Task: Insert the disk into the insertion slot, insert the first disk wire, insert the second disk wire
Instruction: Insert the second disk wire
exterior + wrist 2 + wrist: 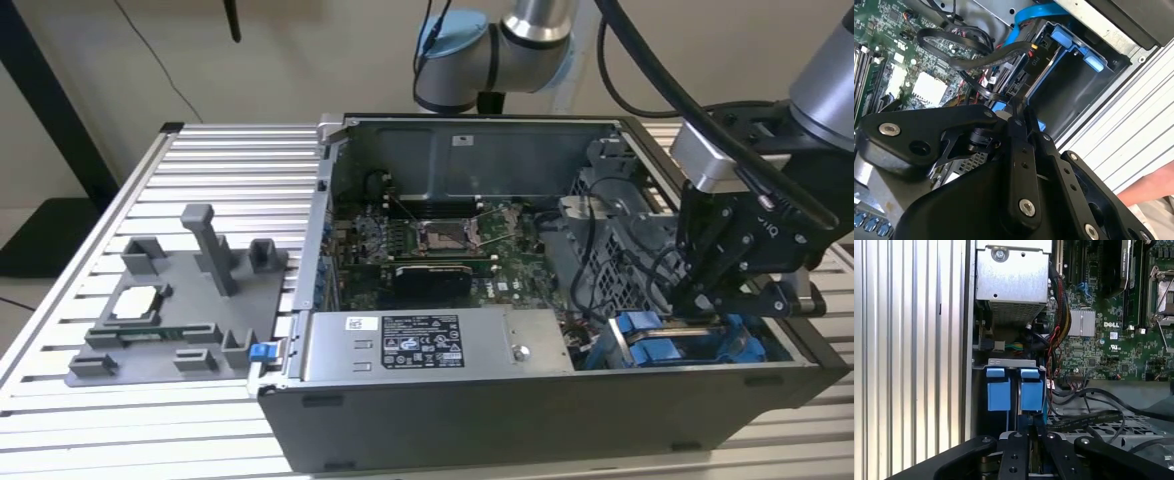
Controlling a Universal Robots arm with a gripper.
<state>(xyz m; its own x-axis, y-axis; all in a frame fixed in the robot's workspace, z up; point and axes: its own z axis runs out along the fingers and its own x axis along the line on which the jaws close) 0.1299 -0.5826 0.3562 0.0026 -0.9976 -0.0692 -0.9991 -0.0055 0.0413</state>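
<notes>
Robotics lab or test bench, not a home or office. Table [200, 160] is ribbed aluminium profile, bare metal slats. On it, an opened desktop computer case [534, 400] with side panel off, motherboard [441, 240] exposed. At the exterior view's left, a grey fixture tray [174, 330] with upright posts and small parts set in holders. Industrial robot arm [514, 40] with blue-capped joints stands behind the case. Plain wall beyond. Loose cabling hangs overhead.

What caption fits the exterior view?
Robot gripper reaches down by the blue drive bay inside an open computer case.
</notes>
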